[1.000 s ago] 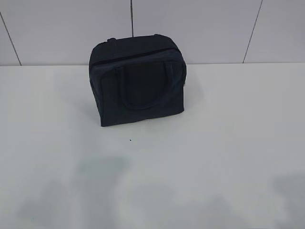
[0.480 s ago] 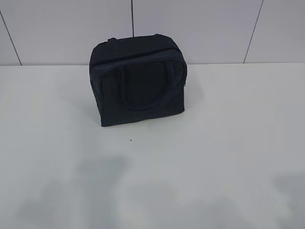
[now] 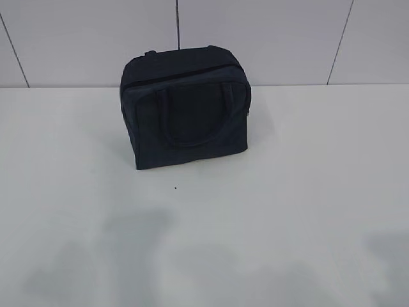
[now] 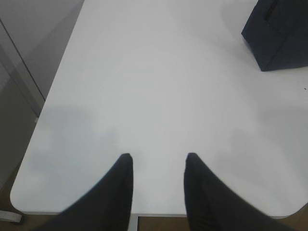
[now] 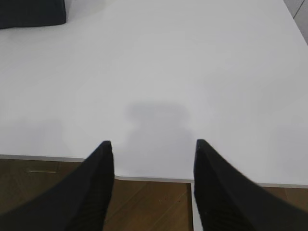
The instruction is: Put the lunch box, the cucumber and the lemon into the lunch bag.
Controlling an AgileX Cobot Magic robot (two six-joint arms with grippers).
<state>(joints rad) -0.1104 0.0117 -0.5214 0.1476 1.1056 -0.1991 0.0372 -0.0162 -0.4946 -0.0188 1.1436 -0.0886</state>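
Here, boxy fabric lunch bag (image 3: 184,112).

Soft, even, diffuse light fills all three views, bright enough that the smooth white counter (image 3: 307,192) reads pale and nearly featureless. The exterior view is slightly soft and grainy; the boxy dark navy fabric lunch bag (image 3: 184,109) is so underexposed that its seams and handles barely separate from the cloth. Faint grey shadows with blurred edges lie across the near counter and a weak one spreads to the bag's left. In the wrist views the black fingers of the left pincer (image 4: 159,185) and right pincer (image 5: 154,178) are dark, out-of-focus silhouettes, with a dim shadow ahead of the right one.
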